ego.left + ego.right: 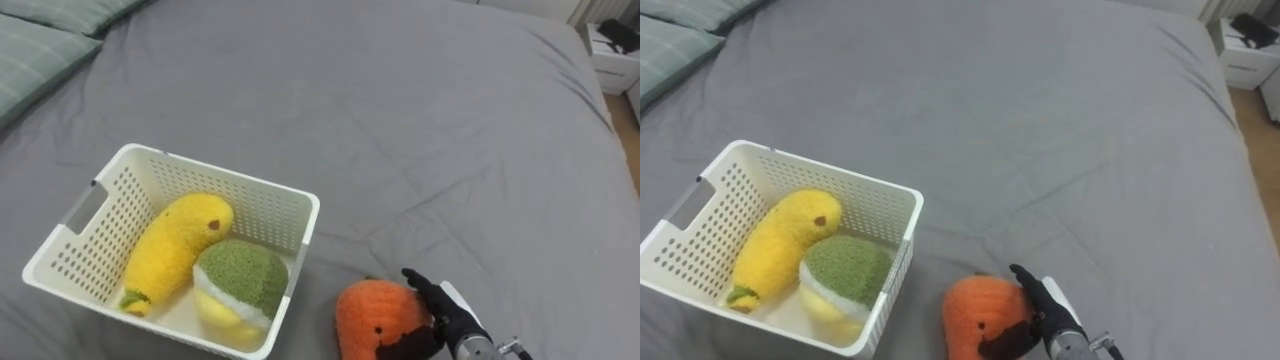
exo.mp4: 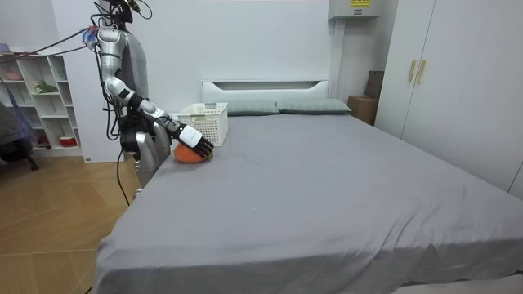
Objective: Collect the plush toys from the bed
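An orange plush toy (image 1: 372,316) lies on the grey bed (image 1: 420,130), just right of a white slotted basket (image 1: 226,176). My right hand (image 1: 441,311) comes in from the lower right and rests open against the toy's right side, not yet gripping it. Inside the basket lie a yellow banana-shaped plush (image 1: 175,245) and a round green and yellow plush (image 1: 245,280). In the room view I stand at the bed's side near its head, right arm stretched to the orange toy (image 2: 187,155) beside the basket (image 2: 205,122).
Green striped pillows (image 1: 40,50) lie at the bed's head, upper left. A white nightstand (image 1: 615,55) stands past the far edge at upper right. The room view has a shelf unit (image 2: 37,102) behind me and a wardrobe (image 2: 458,73) across the bed.
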Available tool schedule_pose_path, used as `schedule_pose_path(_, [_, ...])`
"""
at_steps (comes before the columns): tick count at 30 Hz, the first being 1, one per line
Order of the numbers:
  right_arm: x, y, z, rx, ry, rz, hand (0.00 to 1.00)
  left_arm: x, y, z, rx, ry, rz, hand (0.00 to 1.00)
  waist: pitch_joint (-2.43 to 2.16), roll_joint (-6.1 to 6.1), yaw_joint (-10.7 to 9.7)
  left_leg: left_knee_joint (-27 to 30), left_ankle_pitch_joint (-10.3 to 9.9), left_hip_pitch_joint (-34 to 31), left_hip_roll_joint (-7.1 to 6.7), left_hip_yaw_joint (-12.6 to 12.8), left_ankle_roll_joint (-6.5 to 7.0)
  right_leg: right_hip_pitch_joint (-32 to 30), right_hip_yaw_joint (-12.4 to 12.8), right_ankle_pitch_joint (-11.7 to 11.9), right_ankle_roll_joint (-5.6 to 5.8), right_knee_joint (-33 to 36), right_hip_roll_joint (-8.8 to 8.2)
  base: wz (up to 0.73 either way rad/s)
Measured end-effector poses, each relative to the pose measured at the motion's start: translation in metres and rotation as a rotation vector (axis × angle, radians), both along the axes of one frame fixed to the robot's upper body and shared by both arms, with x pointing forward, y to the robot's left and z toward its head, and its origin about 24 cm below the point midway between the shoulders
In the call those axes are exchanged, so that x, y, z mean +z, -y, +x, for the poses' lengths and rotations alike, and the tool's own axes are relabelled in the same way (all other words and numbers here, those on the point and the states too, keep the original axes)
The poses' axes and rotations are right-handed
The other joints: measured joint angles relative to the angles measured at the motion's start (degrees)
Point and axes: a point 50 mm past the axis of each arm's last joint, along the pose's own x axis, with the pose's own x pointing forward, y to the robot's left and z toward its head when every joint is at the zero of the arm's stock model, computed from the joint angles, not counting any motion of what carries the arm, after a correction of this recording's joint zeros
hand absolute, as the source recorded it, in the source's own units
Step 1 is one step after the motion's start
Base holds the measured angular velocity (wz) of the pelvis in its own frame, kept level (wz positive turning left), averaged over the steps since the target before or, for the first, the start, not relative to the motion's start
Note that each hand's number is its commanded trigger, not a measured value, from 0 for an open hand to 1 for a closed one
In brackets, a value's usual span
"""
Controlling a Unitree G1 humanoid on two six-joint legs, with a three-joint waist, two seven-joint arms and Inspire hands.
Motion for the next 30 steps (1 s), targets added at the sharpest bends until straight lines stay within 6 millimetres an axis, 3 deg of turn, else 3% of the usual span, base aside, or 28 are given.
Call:
schedule_pose_path(8, [-0.0057,0.0006,-0.005,0.016,-0.046,0.012,0.0,-0.0006,0.0005,-0.0002,-0.005,-0.005,-0.014,0.0,0.24,-0.34,0.11,-0.12,-0.01,0.02,0.01,-0.03,0.0,0.01,0.05,0.0,0.0,-0.01,0.0,0.0])
schedule_pose_path(9, [-0.0059,0.0006,-0.0052,0.016,-0.048,0.012,0.2,-0.0007,0.0007,0.0,-0.006,-0.007,-0.017,0.0,0.3,-0.33,0.12,-0.15,-0.01,-0.03,0.01,-0.03,0.0,-0.01,0.04,0.0,0.01,-0.01,0.0,0.0])
schedule_pose_path(11, [-0.0063,0.0008,-0.0056,0.015,-0.051,0.012,0.95,-0.0009,0.0009,-0.0001,-0.007,-0.008,-0.02,0.0,0.33,-0.37,0.14,-0.15,-0.02,-0.11,0.0,-0.07,0.0,-0.04,-0.01,0.0,0.01,-0.01,0.0,0.0])
schedule_pose_path(12, [-0.0063,0.0008,-0.0056,0.015,-0.051,0.012,1.0,-0.0009,0.0008,-0.0003,-0.007,-0.008,-0.02,0.0,0.33,-0.37,0.14,-0.15,-0.02,-0.11,0.0,-0.08,0.01,-0.04,-0.01,0.0,0.0,-0.01,0.0,0.0])
schedule_pose_path(22, [-0.0099,0.0012,-0.0056,0.045,-0.068,-0.029,1.0,-0.0003,-0.0019,-0.0048,-0.019,-0.005,-0.01,0.0,0.37,-0.47,1.43,0.0,-0.03,0.05,-0.18,-0.93,-0.01,0.97,-0.68,0.0,0.01,-0.72,0.04,0.04])
schedule_pose_path(30, [-0.0109,-0.0062,-0.0063,0.079,-0.078,-0.013,1.0,-0.0005,-0.0019,-0.0059,-0.019,-0.007,-0.01,0.0,0.78,-0.98,2.83,0.45,-0.03,-0.12,-0.18,-1.17,-0.03,1.15,-1.08,0.0,0.01,-0.76,0.0,0.03])
